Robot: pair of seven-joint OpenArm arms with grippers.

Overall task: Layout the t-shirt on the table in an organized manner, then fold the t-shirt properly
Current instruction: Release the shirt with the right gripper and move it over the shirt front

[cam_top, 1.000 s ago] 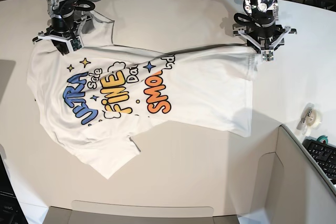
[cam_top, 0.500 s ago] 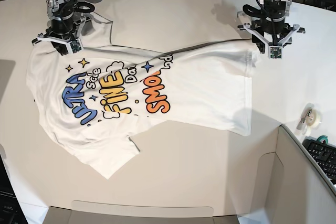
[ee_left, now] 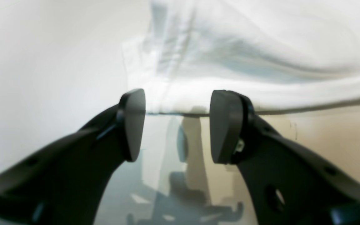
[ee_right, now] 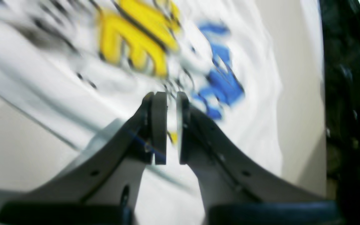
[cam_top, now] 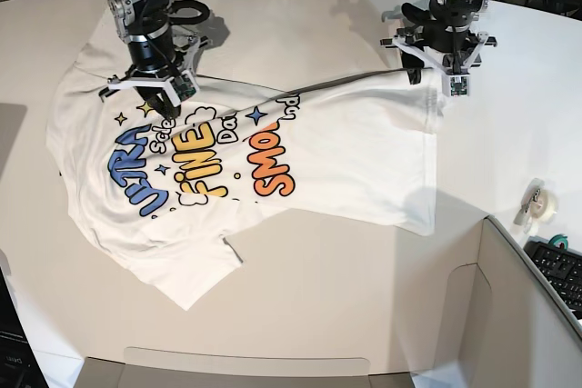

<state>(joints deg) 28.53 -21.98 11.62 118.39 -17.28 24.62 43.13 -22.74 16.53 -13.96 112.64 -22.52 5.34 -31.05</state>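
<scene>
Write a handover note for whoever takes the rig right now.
Left gripper: open, nothing in it, at the hem edge of the t-shirt.
Right gripper: nearly shut over the print; whether it pinches cloth I cannot tell.
T-shirt: print up on the table, lying slantwise, far edge folded over onto the print, wrinkled, lower sleeve sticking out.
Done: shirt roughly spread.
Left: flatten the folded-over edge, square the shirt up, then fold.

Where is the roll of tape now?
In the base view the tape roll sits on the table at the right, beside the keyboard.
</scene>
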